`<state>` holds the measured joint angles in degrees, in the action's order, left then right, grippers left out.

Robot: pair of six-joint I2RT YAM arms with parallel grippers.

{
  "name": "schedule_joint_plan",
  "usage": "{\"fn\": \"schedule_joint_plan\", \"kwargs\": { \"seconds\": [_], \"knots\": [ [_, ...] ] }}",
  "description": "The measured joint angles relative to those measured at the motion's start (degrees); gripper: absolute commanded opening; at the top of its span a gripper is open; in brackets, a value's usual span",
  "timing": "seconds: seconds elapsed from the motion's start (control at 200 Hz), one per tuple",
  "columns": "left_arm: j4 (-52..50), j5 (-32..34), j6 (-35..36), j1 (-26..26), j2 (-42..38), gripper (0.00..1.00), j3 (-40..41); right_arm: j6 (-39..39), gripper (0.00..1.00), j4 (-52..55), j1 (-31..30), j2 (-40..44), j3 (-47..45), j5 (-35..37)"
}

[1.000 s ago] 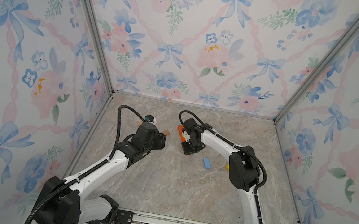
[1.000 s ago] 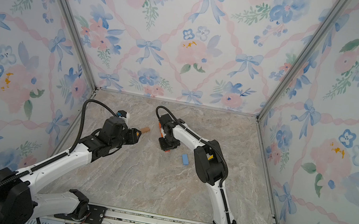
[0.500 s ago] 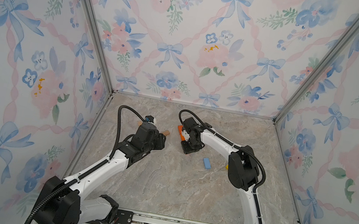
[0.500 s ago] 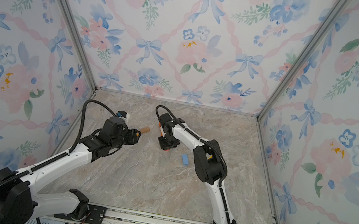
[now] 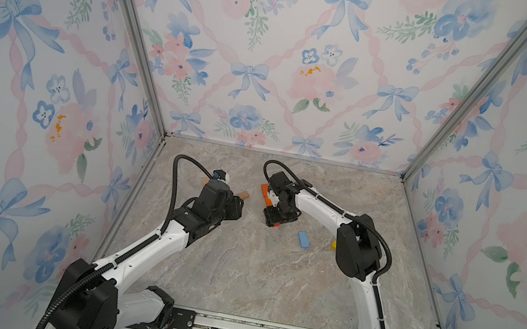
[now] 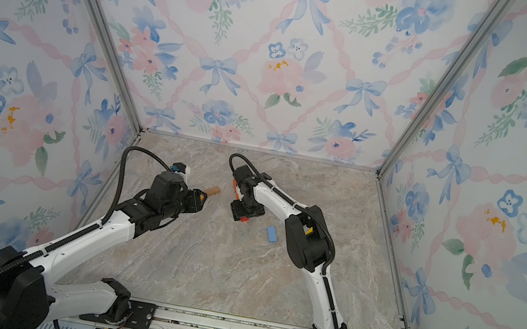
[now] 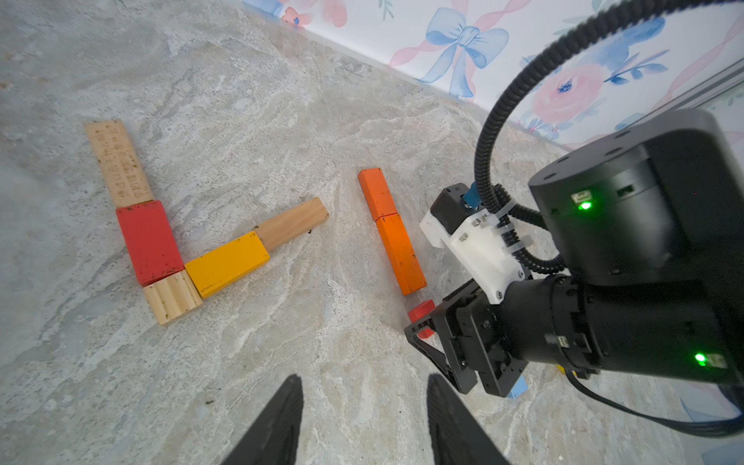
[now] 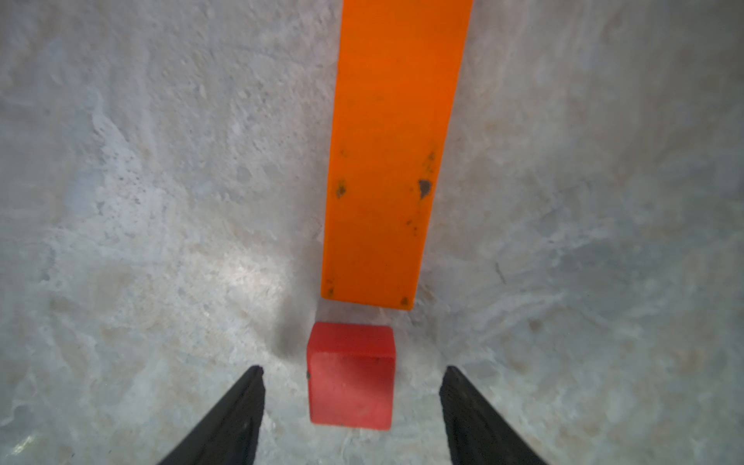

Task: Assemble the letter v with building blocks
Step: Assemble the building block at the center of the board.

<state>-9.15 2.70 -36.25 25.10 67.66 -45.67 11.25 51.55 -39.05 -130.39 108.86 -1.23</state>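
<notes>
The marbled tabletop (image 5: 253,273) fills the lower centre of both top views. Two arms reach over it, the left arm (image 5: 143,254) from the lower left and the right arm (image 5: 320,206) from the lower right. Of the two end effectors, the left end effector (image 7: 364,378) stands open over bare stone with nothing between its fingers. The right end effector (image 8: 353,368) is also open, its fingers either side of one small red cube (image 8: 350,386) with a gap on each side. Three natural-wood pieces show in the left wrist view: an engraved bar (image 7: 118,163), a plain bar (image 7: 292,223) and a ridged square (image 7: 172,297). Together with one red block (image 7: 149,241) and one yellow bar (image 7: 227,263), they touch end to end in a bent line, the ridged square at its corner. Two orange bars (image 7: 400,253) lie end to end nearby, and the cube sits just off their end, not touching. One light blue block (image 5: 303,240) lies right of centre in both top views, near a yellow sliver (image 5: 333,245) half hidden by the right arm.
</notes>
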Motion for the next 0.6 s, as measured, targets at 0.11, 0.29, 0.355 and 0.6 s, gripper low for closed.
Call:
{"fn": "schedule_joint_plan", "kwargs": {
  "seconds": [0.11,0.29,0.355,0.6],
  "knots": [
    [0.0,-0.2,0.0,0.0,0.0,0.52,0.0,0.8,0.79,-1.7,0.0,6.8,-4.9,0.0],
    [0.0,-1.4,-0.2,0.0,0.2,0.37,0.0,3.5,0.63,-7.6,0.1,22.0,-14.5,-0.5],
    [1.0,-2.6,-0.3,0.0,0.7,0.31,0.2,5.0,0.34,-11.0,0.1,26.6,-18.9,-0.9],
    [10.3,-9.6,-2.2,3.6,4.9,0.13,6.4,12.5,0.0,-25.9,0.1,32.0,-38.7,-2.9]
  ]
}}
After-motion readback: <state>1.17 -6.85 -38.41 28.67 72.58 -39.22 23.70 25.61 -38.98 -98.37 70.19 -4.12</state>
